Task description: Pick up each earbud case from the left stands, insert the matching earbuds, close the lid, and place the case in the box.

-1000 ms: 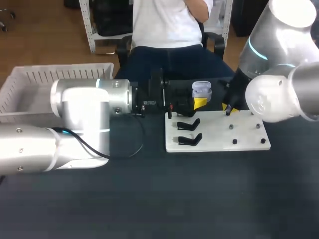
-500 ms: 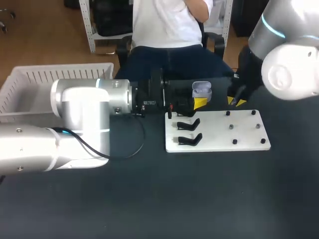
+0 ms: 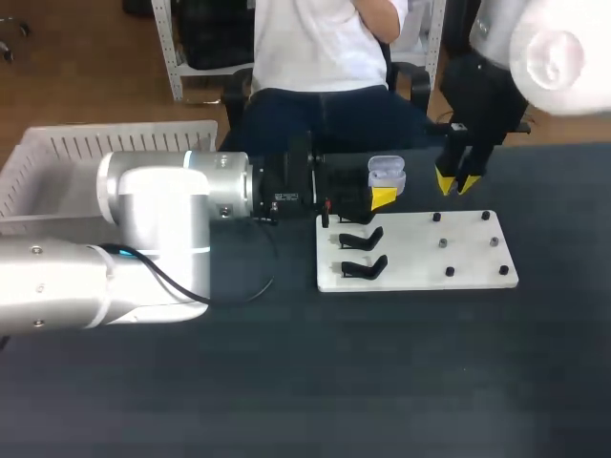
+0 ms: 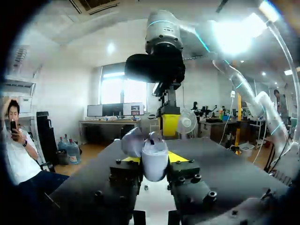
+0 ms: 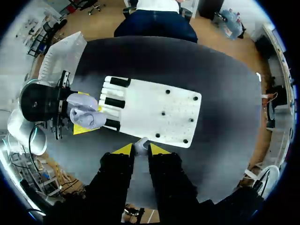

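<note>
Two grippers show, each with something small between its fingers. The left gripper (image 4: 155, 164) has its fingers drawn in against an earbud case (image 4: 154, 155), one finger on each flank, so the pale case stands upright in the gap, clamped from both sides. The case's lid (image 4: 132, 142) is swung open and leans off to one side, above one of the yellow tips. In the head view this gripper lies level over the table, and the case sits above its tips, just past the far edge of the white board (image 3: 415, 250).

The right gripper (image 5: 141, 150) hangs with its fingers pointing down, the yellow tips nearly together. A small pale earbud (image 5: 141, 145) is pinched in the narrow gap between them; its shape cannot be made out further. In the right wrist view the board lies below and ahead of these tips, and the left gripper with the open case lies off to one side of them, apart from the earbud. From the left wrist view the right gripper hangs straight ahead of the case, beyond it and higher.

On the board, black stands (image 3: 362, 239) lie just beside the left gripper's fingers, and small dark pegs (image 3: 444, 243) dot the half nearer the right gripper. The white slatted box (image 3: 57, 157) sits well behind the left gripper, beside its arm.
</note>
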`<state>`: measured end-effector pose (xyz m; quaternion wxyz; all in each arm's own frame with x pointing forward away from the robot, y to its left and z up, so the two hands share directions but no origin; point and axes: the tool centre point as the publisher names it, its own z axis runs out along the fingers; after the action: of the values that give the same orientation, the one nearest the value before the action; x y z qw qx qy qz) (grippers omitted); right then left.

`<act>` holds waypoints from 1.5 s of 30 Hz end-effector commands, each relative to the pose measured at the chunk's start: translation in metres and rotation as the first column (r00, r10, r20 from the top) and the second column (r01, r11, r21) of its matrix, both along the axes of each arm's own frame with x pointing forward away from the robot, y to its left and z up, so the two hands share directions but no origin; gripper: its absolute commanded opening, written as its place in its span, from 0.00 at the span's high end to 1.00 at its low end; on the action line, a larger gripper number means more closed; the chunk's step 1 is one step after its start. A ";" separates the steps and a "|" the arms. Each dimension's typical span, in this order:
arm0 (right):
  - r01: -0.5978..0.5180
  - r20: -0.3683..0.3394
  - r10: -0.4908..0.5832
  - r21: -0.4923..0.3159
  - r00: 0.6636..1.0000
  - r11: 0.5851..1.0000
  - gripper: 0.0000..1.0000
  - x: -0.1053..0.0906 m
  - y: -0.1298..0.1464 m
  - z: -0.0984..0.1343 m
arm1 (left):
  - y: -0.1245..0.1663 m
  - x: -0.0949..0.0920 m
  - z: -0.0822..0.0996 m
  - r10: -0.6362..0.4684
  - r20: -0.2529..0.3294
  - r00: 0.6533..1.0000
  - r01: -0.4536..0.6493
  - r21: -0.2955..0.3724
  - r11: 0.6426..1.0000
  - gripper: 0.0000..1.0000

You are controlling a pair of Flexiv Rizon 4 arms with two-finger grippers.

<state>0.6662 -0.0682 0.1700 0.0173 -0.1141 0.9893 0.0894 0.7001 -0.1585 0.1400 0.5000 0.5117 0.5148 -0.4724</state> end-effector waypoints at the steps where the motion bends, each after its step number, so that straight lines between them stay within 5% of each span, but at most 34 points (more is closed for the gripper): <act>1: -0.019 -0.008 0.019 -0.012 1.000 1.000 1.00 -0.014 0.009 0.016 | 0.000 -0.001 -0.001 0.006 0.005 1.000 -0.006 -0.006 1.000 1.00; 12: -0.070 0.007 0.070 -0.036 0.998 0.997 1.00 -0.036 0.032 0.046 | 0.000 -0.001 -0.001 0.006 0.005 1.000 -0.006 -0.006 1.000 1.00; 30: -0.324 0.166 0.311 0.061 0.936 0.944 1.00 -0.017 0.085 0.056 | 0.000 -0.001 -0.001 0.006 0.005 1.000 -0.006 -0.006 1.000 1.00; 45: -0.317 0.206 0.291 0.102 0.934 0.943 1.00 -0.015 0.087 0.059 | 0.000 -0.001 -0.001 0.006 0.005 1.000 -0.006 -0.006 1.000 1.00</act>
<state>0.6541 0.0203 0.2299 0.1011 -0.2743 0.9450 0.1464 0.7001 -0.1585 0.1401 0.5000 0.5117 0.5148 -0.4724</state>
